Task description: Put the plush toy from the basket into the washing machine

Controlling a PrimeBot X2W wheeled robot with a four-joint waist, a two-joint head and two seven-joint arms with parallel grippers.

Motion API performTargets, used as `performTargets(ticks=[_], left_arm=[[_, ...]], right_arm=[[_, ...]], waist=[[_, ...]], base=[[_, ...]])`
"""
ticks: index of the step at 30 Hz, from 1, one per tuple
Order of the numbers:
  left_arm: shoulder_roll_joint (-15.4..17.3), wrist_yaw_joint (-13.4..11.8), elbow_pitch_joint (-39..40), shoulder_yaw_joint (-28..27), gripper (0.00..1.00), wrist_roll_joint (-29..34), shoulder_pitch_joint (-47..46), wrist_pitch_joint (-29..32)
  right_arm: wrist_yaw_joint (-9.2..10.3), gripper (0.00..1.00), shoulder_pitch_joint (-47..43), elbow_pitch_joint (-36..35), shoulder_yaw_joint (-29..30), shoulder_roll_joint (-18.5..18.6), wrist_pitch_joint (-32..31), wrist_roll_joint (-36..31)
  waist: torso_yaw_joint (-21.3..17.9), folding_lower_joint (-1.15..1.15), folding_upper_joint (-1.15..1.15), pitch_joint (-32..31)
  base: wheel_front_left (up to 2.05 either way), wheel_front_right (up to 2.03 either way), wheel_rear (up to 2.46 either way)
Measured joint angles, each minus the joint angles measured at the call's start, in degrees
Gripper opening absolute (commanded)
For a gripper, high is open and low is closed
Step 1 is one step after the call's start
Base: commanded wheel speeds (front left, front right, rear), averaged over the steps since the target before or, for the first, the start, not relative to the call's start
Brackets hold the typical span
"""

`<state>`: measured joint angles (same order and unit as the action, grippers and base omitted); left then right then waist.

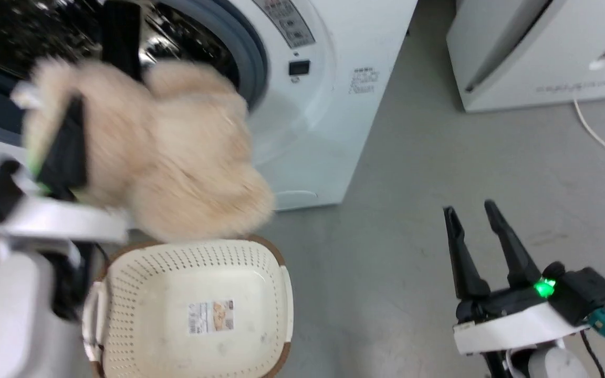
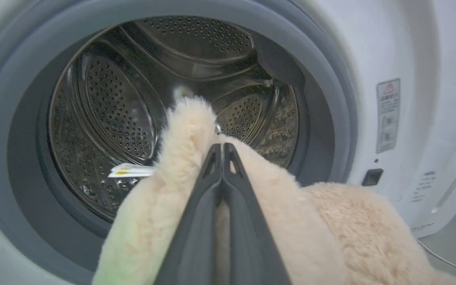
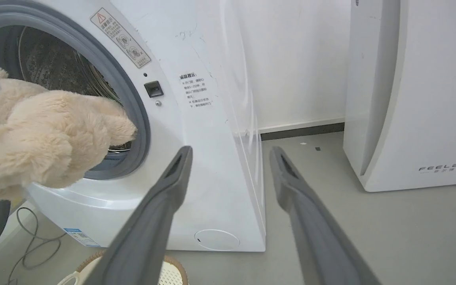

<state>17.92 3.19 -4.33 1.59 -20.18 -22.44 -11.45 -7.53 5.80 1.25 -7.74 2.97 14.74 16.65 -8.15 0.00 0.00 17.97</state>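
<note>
at the open porthole [image 2: 331,99] of the washing machine [image 1: 323,105], the left gripper [image 2: 223,146] is clamped on the plush toy [image 1: 176,157], holding it before the drum [image 2: 105,111], higher than the basket [image 1: 139,273] on the floor [image 1: 413,157]. the right gripper [image 1: 469,207] stands wide, well apart.

I have the plush toy [image 1: 166,152] gripped in my left hand [image 2: 223,148], up just before the opening of the washing machine [image 1: 329,105] and above the basket [image 1: 139,273]. The basket sits on the floor [image 1: 386,262] in front of the machine. My right hand [image 1: 469,207] hangs well apart to the right. Farther right stands another appliance [image 1: 533,52].
</note>
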Motion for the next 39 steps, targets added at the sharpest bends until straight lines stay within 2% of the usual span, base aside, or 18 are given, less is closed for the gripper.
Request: performTargets(ticks=[8, 16, 21, 28, 31, 35, 39], left_arm=[[6.8, 0.5, -1.5, -1.8, 0.0, -0.9, -16.3, 7.7], [12.5, 2.2, -13.7, 1.1, 0.0, 2.3, -34.0, 12.0], [14.4, 2.6, -23.9, 2.9, 0.0, 3.6, -43.0, 12.9], [15.1, 3.0, -34.4, 5.6, 0.0, 5.3, -53.1, 11.9], [15.0, 3.3, -38.8, 7.8, 0.0, 6.0, -55.6, 12.6], [15.1, 3.5, -44.4, 11.4, 0.0, 5.9, -57.1, 16.6], [15.4, 3.5, -46.1, 16.2, 0.0, 3.3, -57.8, 18.3]], right_arm=[[0.0, 1.0, 3.6, -4.0, -0.7, 0.0, 0.0, 2.2], [0.0, 1.0, 5.7, -4.9, -1.6, 0.0, 0.0, 3.3], [0.0, 1.0, 6.7, -5.1, -2.1, 0.0, 0.0, 3.7], [0.0, 1.0, 7.8, -5.4, -2.5, 0.0, 0.0, 4.2], [0.0, 1.0, 8.1, -5.4, -2.7, 0.0, 0.0, 4.2], [0.0, 1.0, 9.0, -5.4, -2.8, 0.0, 0.0, 4.5], [0.0, 1.0, 9.3, -5.4, -2.8, 0.0, 0.0, 4.6]], waist=[[-2.9, 0.0, 0.0, 8.2], [-5.6, 0.01, 0.0, 16.4], [-7.0, 0.01, 0.0, 20.3], [-8.0, 0.01, 0.0, 24.0], [-8.1, 0.01, 0.0, 25.0], [-8.0, 0.01, 0.0, 25.8], [-7.8, 0.01, 0.0, 26.1]], base=[[0.0, 0.0, 0.0], [0.0, 0.0, 0.0], [0.0, 0.0, 0.0], [0.0, 0.0, 0.0], [0.0, 0.0, 0.0], [0.0, 0.0, 0.0], [0.0, 0.0, 0.0]])
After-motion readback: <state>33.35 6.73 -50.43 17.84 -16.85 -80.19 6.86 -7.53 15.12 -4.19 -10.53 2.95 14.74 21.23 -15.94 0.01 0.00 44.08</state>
